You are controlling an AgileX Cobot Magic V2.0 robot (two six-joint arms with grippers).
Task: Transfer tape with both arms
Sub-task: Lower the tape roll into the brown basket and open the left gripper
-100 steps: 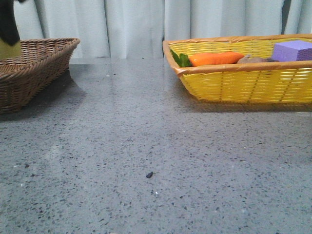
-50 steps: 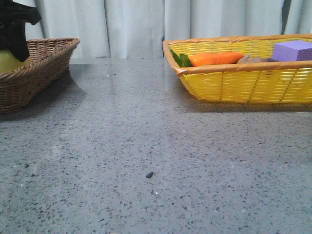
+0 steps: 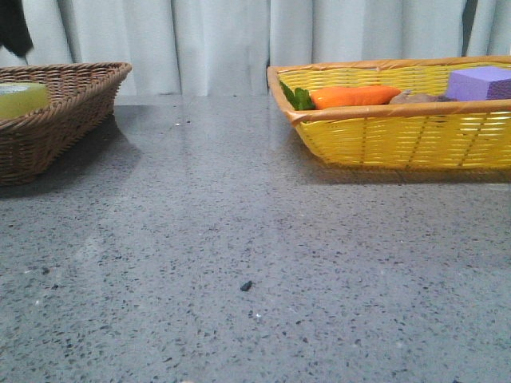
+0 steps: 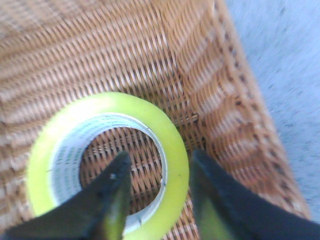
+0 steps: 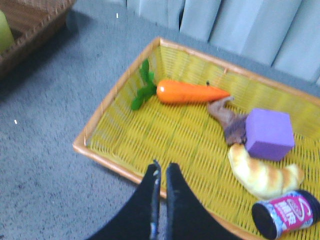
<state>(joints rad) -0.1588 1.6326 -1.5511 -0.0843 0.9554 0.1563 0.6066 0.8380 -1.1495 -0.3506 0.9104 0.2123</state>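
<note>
**Tape lying in the brown basket**

The tape (image 4: pixel 107 167) is being seen lying flat in the brown basket (image 3: pixel 76 100), at about 9 o'clock on the table (image 3: pixel 239 239). The left gripper (image 4: pixel 157 172) is being held just above it, fingers spread, nothing pinched. The right gripper (image 5: pixel 162 175) is being held over the yellow basket (image 5: pixel 115 145) at 3 o'clock, fingers pressed together.

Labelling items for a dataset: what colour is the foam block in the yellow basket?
Purple; the foam block shows best in the right wrist view.
</note>
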